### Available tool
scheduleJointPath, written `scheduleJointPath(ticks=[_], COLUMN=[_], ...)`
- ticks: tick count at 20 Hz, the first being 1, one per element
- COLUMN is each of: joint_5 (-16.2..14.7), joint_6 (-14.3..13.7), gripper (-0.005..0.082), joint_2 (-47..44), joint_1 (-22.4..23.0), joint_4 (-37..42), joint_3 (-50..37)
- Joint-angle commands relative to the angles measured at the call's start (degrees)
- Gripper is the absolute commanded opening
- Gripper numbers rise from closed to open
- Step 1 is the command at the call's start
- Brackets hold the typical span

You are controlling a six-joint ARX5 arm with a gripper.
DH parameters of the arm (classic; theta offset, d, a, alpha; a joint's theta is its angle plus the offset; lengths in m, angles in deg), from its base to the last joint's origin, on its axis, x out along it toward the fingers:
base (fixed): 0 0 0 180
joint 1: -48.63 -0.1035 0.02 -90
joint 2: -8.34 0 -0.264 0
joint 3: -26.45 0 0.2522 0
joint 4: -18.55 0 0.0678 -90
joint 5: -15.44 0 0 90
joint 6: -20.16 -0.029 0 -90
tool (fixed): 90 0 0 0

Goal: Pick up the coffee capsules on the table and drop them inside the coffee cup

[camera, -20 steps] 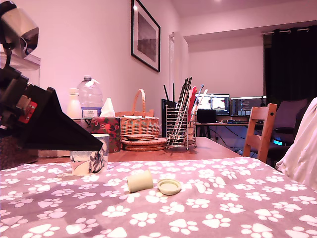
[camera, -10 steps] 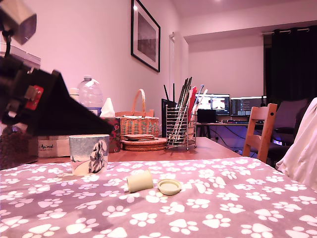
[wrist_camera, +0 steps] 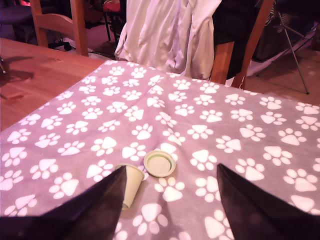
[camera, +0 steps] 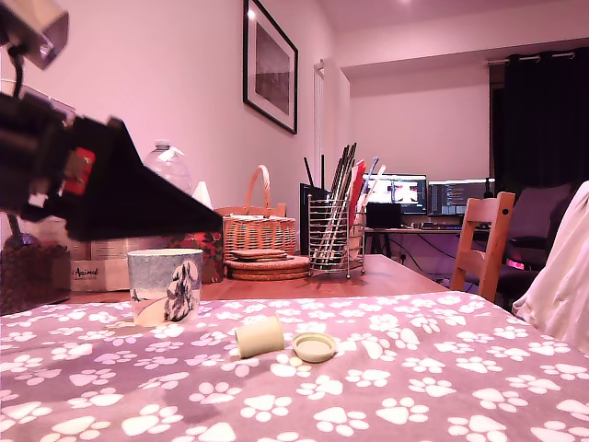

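**Above the worktop, fingers spread and empty**

Near the paw-print cloth's (camera: 386, 387) middle, the exterior view shows two cream capsules (camera: 259, 337) close together, one on its side, with the dog-printed cup (camera: 166, 285) well apart toward the exterior view's left.

The wrist view shows no cup: the gripper (wrist_camera: 170, 200) hangs wide over both capsules.

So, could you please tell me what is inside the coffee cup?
Nothing shows: the coffee cup is seen side-on, its wall hiding the inside. Two cream capsules lie on the tablecloth.

A claw finger (wrist_camera: 95, 207) hides the lower end of one cream capsule (wrist_camera: 131, 184).
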Motion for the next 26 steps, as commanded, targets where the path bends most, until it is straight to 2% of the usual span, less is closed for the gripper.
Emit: scheduleJointPath(ticks=[1, 7, 19, 26], joint_5=[-0.02, -0.04, -1.57, -3.67], joint_6=[-0.46, -0.44, -0.44, -0.96], gripper=[0.0522, 0.0521, 0.0521, 0.0521], joint_2=[-1.92, -7.67, -21.94, -28.3], joint_1=[-0.11, -0.39, -0.87, -2.54], joint_4=[2.25, 6.29, 5.81, -1.05], joint_3=[-0.79, 0.26, 10.36, 17.9])
